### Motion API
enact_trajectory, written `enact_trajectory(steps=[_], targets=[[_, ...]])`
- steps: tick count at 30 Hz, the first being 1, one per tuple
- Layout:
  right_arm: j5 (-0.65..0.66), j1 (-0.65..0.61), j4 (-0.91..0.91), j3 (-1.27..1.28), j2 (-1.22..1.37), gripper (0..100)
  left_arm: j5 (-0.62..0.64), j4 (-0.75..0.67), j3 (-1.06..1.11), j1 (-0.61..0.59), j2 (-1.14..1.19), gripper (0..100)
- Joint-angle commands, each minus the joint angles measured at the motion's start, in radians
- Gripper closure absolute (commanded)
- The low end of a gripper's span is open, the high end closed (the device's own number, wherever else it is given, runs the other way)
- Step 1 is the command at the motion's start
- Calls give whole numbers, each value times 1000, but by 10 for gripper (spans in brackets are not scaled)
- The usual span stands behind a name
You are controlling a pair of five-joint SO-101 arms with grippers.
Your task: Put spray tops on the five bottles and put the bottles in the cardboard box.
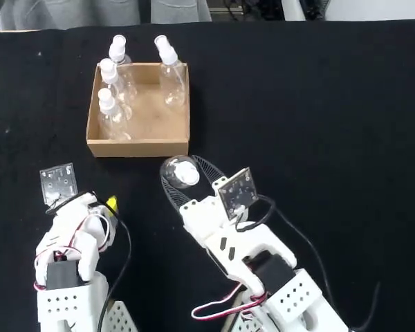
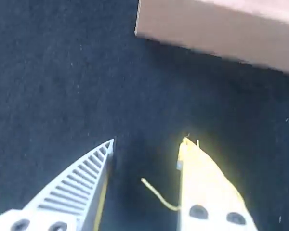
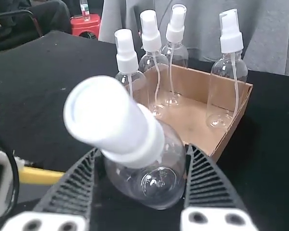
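Looking down over the table, I see the box (image 1: 138, 147) at 11 o'clock from the right gripper (image 1: 182, 166), with its near right corner just beside the jaws. That gripper is clenched on the fifth bottle (image 1: 185, 174), which has its top on. The bottle hangs close to upright, so its long axis points almost at the overhead camera. Four bottles (image 1: 171, 79) with tops stand in the box, three down the 9 o'clock side and one toward the 1 o'clock corner. The bare floor lies by the near right corner, the part closest to the held bottle. The left arm (image 1: 69, 242) sits at 7 o'clock from the box, and the right arm is plainly the nearer one.

From the left wrist, the left gripper (image 2: 148, 142) is released. Its jaws are spread over black cloth (image 2: 62, 72) with nothing between them, and a corner of the box shows beyond.

From the right wrist, the fingers (image 3: 207, 178) press the bottle's round body from both sides. Its top leans back toward the camera. Past it the box stands open, with the four bottles upright inside.

I judge the coming move to be a short lift over the near wall toward 11 o'clock. The bottle would then be straightened and set down on the free patch. The lone bottle on the right side looks the likeliest to get knocked.
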Motion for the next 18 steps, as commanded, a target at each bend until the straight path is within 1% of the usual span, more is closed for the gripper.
enact_trajectory(steps=[1,9,11,17,18], targets=[[-2,21,2,-22,-24,874,-5,61,25,12,-12,805],[-2,23,6,-131,-13,874,-5,64,25,12,-12,805],[0,23,44,-179,-13,874,-5,66,25,12,-12,813],[0,21,121,-312,-12,874,-9,57,25,13,-14,973],[8,21,121,-325,-12,874,-11,55,25,13,-14,971]])
